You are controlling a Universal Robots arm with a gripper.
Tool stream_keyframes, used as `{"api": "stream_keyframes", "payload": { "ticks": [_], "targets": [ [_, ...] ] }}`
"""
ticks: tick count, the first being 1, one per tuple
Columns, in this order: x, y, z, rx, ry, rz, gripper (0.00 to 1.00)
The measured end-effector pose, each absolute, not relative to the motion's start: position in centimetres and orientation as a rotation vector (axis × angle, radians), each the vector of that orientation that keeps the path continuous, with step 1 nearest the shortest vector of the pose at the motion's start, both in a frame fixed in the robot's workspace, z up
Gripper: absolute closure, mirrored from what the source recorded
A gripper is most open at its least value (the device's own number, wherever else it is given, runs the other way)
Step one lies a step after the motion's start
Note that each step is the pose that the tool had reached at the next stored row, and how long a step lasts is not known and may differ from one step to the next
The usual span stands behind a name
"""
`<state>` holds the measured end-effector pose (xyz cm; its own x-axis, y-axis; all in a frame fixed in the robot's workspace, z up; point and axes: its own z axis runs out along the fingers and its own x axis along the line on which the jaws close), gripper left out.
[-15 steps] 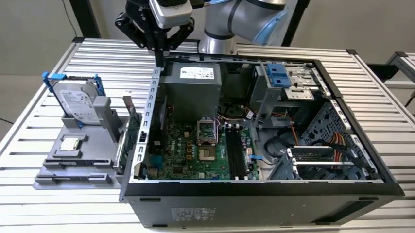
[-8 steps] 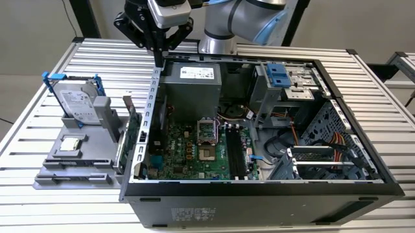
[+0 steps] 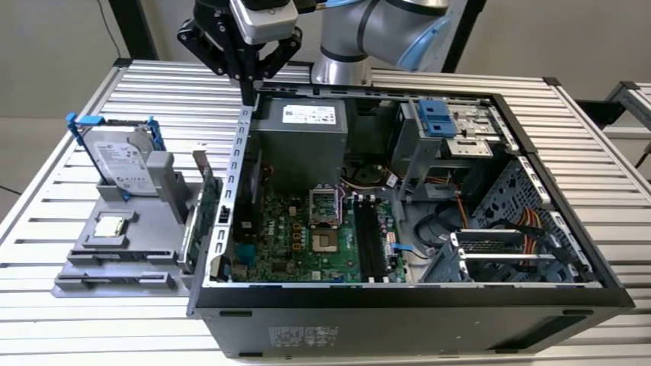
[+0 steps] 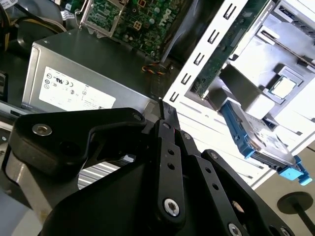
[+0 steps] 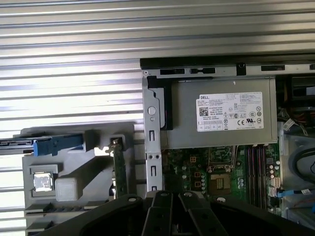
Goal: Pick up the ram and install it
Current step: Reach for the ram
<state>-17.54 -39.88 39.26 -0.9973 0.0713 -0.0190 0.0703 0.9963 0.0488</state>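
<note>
A single robot arm is being shown over an open computer case [image 3: 407, 305] lying on a slatted metal surface [image 3: 41, 229]. The claw [image 3: 247, 97] is being held with its fingers pressed together and nothing gripped between them; this is also being shown in the second wrist view [image 4: 166, 105]. It is being held above the case's far wall, beside the power supply [image 3: 300, 133].

A grey holder [image 3: 112, 263] of spare parts is standing just outside the case, on the exterior view's left. An upright hard drive [image 3: 117, 160] and an upright green card [image 3: 210, 206] are being carried on it. The ram is too small to be told apart with certainty. It is being judged to sit on that holder, which would place it towards the exterior view's left of the claw and nearer the camera.

The black slots [image 3: 368, 236] are lying inside the case, towards the exterior view's right of the claw. Their long axis is running from the near side to the far side, and none is being seen to carry a stick.
</note>
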Motion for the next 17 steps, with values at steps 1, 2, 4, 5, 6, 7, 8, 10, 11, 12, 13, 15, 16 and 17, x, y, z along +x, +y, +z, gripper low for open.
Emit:
{"api": "stream_keyframes", "payload": {
  "ticks": [1, 2, 4, 5, 6, 7, 8, 10, 11, 12, 13, 15, 16, 17],
  "targets": [
    [-17.6, -39.88, 39.26, 0.11, 3.118, 0.075, 1.0],
    [-17.64, -39.88, 39.26, 0.11, 3.118, 0.075, 1.0],
    [-17.73, -39.88, 39.26, 0.11, 3.118, 0.075, 1.0],
    [-17.78, -39.88, 39.26, 0.11, 3.118, 0.075, 1.0],
    [-17.83, -39.88, 39.26, 0.11, 3.118, 0.075, 1.0],
    [-17.88, -39.88, 39.26, 0.11, 3.118, 0.075, 1.0],
    [-17.93, -39.88, 39.26, 0.11, 3.118, 0.075, 1.0],
    [-18.02, -39.88, 39.26, 0.11, 3.118, 0.075, 1.0],
    [-18.07, -39.88, 39.26, 0.11, 3.118, 0.075, 1.0],
    [-18.14, -39.88, 39.26, 0.111, 3.118, 0.075, 1.0],
    [-18.21, -39.88, 39.26, 0.11, 3.118, 0.075, 1.0],
    [-18.33, -39.88, 39.26, 0.11, 3.118, 0.075, 1.0],
    [-18.4, -39.88, 39.26, 0.11, 3.118, 0.075, 1.0],
    [-18.48, -39.88, 39.26, 0.11, 3.118, 0.075, 1.0]
  ]
}}
